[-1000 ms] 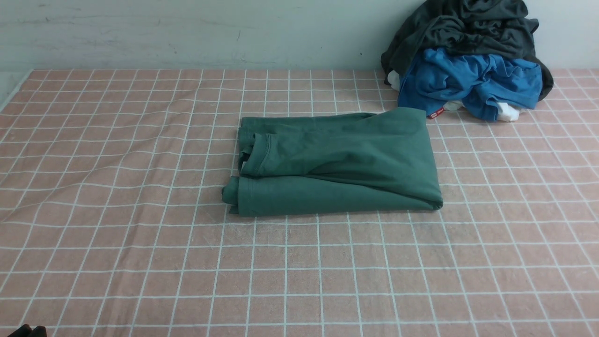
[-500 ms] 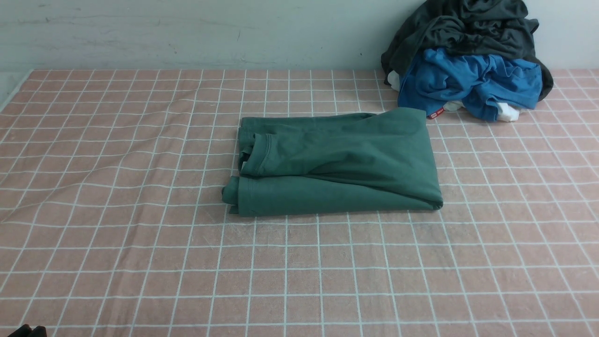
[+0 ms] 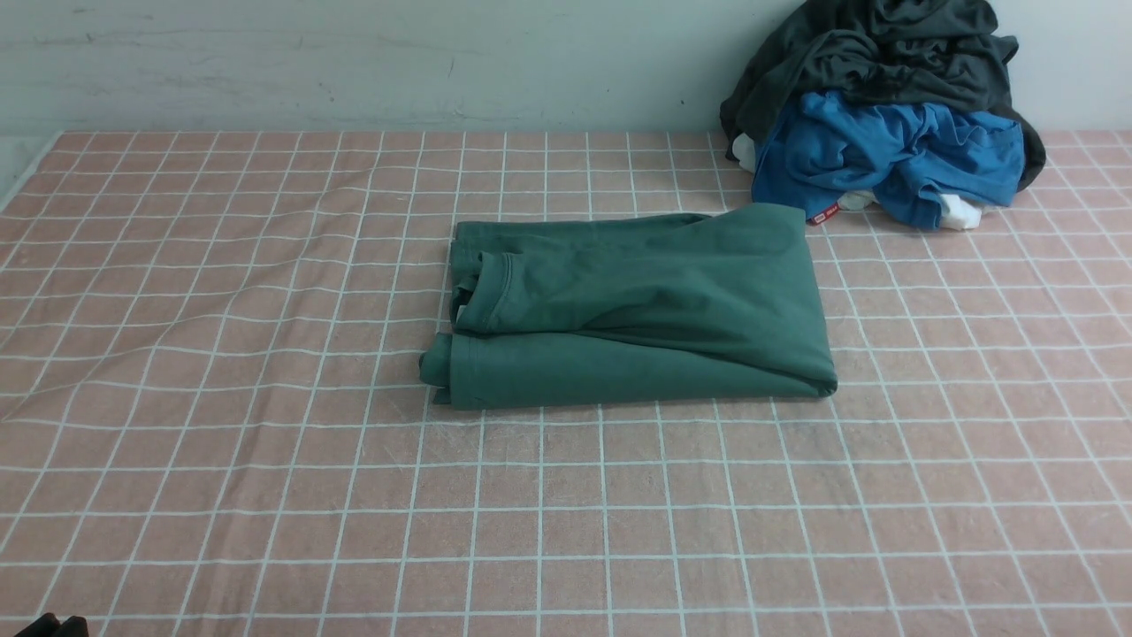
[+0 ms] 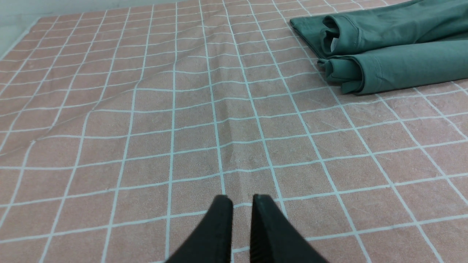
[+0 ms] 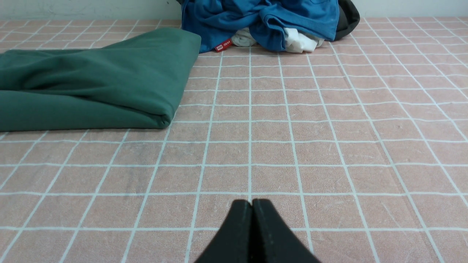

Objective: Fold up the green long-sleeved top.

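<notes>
The green long-sleeved top (image 3: pixel 632 310) lies folded into a thick rectangle beside the clothes pile (image 3: pixel 884 106); left gripper (image 4: pixel 242 199) slightly parted, right gripper (image 5: pixel 252 201) closed, both empty.

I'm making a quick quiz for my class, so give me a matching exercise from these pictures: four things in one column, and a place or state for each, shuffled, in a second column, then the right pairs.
Things
1. green top
2. blue garment
3. left hand
4. right hand

Place or state
A. tips pressed together, holding nothing
B. folded flat in the middle of the checked cloth
C. tips slightly apart, holding nothing
D. crumpled in the pile by the wall

Pairs: 1-B, 2-D, 3-C, 4-A
</notes>
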